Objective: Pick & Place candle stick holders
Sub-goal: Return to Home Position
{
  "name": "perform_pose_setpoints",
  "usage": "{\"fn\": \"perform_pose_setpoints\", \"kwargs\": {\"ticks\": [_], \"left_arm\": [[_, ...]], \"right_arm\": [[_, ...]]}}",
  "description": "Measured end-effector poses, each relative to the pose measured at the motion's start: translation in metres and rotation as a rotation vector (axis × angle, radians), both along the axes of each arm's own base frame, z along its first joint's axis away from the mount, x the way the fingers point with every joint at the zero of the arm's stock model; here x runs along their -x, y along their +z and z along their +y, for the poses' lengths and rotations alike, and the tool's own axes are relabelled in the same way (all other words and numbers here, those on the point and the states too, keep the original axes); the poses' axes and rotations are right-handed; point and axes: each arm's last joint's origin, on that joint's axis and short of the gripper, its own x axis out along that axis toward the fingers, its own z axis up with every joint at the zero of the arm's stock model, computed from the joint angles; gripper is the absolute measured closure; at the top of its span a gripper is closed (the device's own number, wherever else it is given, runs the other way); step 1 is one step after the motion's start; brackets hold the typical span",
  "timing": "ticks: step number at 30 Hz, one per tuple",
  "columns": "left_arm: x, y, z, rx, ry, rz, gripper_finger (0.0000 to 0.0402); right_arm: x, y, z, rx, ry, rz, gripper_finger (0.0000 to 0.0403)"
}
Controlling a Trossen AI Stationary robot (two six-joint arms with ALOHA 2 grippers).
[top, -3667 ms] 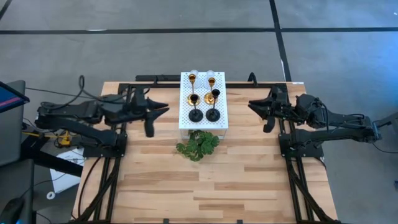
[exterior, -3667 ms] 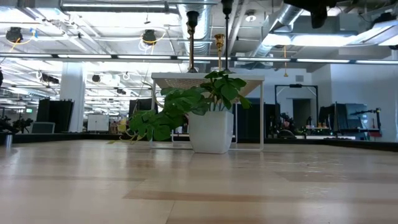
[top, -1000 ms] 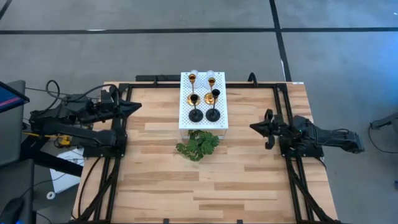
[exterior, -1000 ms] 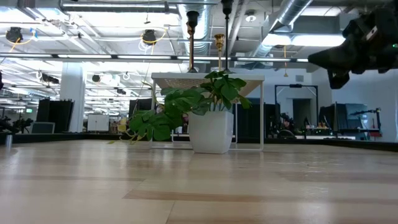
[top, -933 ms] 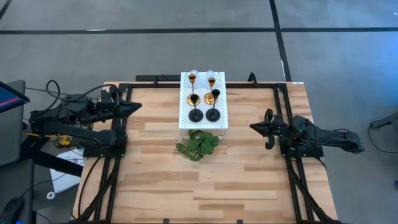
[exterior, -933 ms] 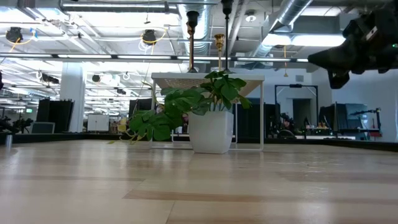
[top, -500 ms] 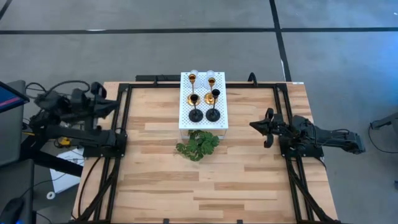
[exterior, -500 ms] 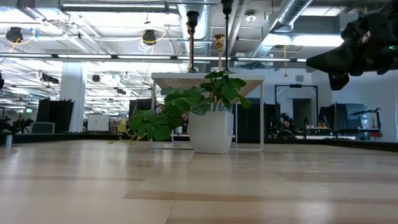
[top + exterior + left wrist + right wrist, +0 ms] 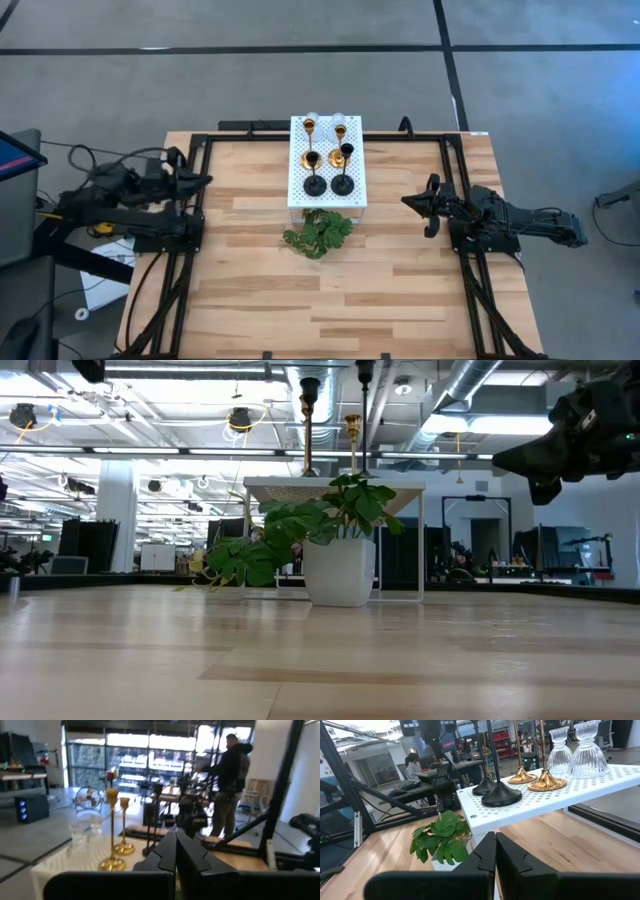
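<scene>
All six candle stick holders [image 9: 327, 155] stand on the white perforated shelf [image 9: 298, 178] at upper centre of the high view. Two black holders [image 9: 501, 795] with domed round bases are nearest the leafy plant [image 9: 318, 232], two glossy gold holders [image 9: 547, 782] come next, and two ribbed glass holders [image 9: 590, 752] are farthest. The left claw [image 9: 203, 180], at the planked wooden worktop's [image 9: 330, 300] left edge, and the right claw [image 9: 410, 202], at its right edge, are both pressed together and empty.

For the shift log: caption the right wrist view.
Black holders, gold holders and glass holders stand on the white shelf, leafy plant at its foot.
</scene>
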Motion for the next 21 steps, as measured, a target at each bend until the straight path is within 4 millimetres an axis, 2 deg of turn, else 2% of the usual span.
{"fn": "perform_pose_setpoints", "kwargs": {"ticks": [6,13,21], "left_arm": [[-0.025,-0.027,-0.003,0.02,-0.022,0.051,0.0399],[-0.057,-0.067,-0.007,0.027,-0.029,0.061,0.0399],[-0.078,-0.108,-0.01,0.087,-0.042,0.071,0.0398]], "right_arm": [[0.0,0.0,0.0,0.0,-0.001,0.001,0.0403],[0.0,0.0,0.0,0.0,-0.001,0.001,0.0403],[0.0,0.0,0.0,0.0,-0.001,0.002,0.0403]]}}
